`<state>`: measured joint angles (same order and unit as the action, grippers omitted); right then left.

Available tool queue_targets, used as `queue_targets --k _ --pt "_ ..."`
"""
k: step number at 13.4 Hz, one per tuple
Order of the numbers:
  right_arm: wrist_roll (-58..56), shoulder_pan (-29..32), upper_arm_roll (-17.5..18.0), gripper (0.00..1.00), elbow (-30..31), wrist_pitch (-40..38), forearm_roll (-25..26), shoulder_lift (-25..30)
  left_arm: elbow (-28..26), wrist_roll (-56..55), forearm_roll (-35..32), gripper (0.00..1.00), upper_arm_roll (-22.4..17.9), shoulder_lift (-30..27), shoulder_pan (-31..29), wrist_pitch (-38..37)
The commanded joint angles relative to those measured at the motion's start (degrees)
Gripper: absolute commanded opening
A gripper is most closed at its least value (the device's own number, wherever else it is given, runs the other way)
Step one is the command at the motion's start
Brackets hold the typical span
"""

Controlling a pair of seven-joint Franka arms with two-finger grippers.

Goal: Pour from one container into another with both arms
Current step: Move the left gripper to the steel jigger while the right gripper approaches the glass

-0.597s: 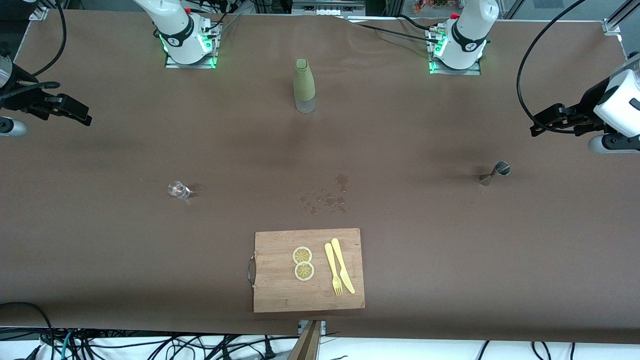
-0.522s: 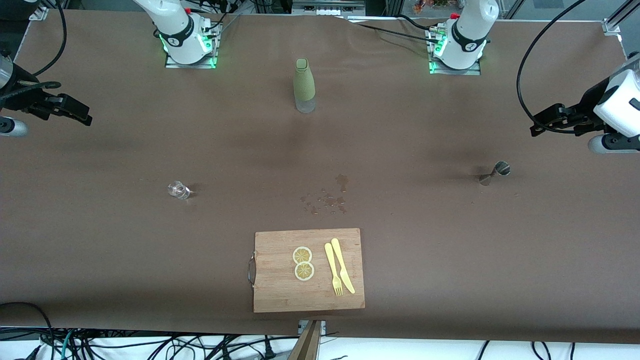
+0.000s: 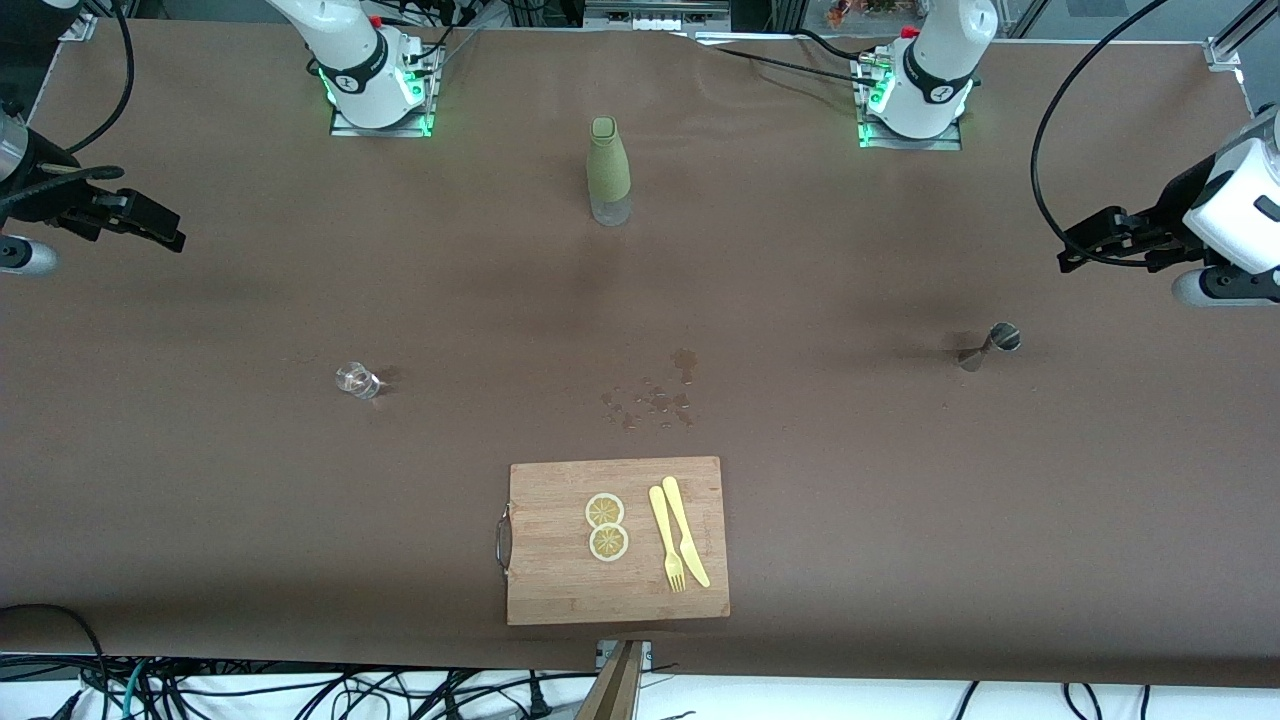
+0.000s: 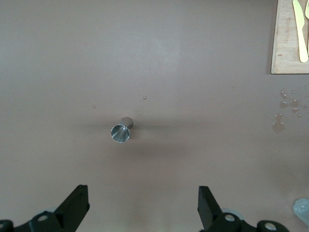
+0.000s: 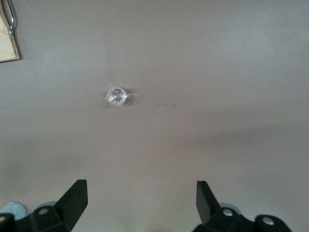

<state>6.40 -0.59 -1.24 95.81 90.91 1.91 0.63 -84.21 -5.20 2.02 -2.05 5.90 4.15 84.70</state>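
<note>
A small metal jigger stands on the brown table near the left arm's end. A small clear glass stands toward the right arm's end. My left gripper hangs open and empty in the air at its end of the table, apart from the jigger. My right gripper hangs open and empty at its own end, well apart from the glass. Both arms wait.
A green bottle with a clear base stands between the two bases. A wooden cutting board near the front edge carries two lemon slices, a yellow fork and knife. Liquid drops stain the table by the board.
Both grippers have hardly moved in the front view. Nothing on the table has moved.
</note>
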Motion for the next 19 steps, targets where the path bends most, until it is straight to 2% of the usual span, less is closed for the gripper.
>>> queue_targets --k 1,8,11,13,17,18,19 --pt "0.2 0.3 -0.4 1.0 -1.5 -1.3 0.5 -1.2 1.8 -0.1 -1.1 1.0 -0.1 1.0 0.6 -0.3" --pt "0.1 0.0 -0.1 1.0 -1.5 -0.6 0.1 -2.0 1.9 0.1 -0.9 1.0 -0.5 2.5 -1.9 -1.5" --pt "0.1 -0.1 0.0 1.0 -1.4 -1.2 0.0 -2.7 1.3 2.9 -0.8 1.0 -0.4 4.2 -7.1 -2.5" --pt "0.1 -0.1 0.0 1.0 -1.4 -1.0 0.0 -3.4 1.5 14.7 -0.2 1.0 -0.4 4.2 -13.3 -5.3" --pt "-2.9 0.0 0.0 1.0 -1.5 -0.5 -0.1 -4.5 0.1 37.4 8.9 1.0 -0.8 5.2 -26.4 -8.7" --pt "-7.5 0.1 -0.1 1.0 -1.5 -0.4 -0.5 -4.7 -0.6 42.5 11.5 1.0 -2.5 5.3 -28.3 -10.4" --pt "-12.8 0.2 -0.3 1.0 -1.5 -0.4 -3.0 -5.4 -1.6 47.0 14.0 1.0 -5.5 5.8 -28.8 -12.8"
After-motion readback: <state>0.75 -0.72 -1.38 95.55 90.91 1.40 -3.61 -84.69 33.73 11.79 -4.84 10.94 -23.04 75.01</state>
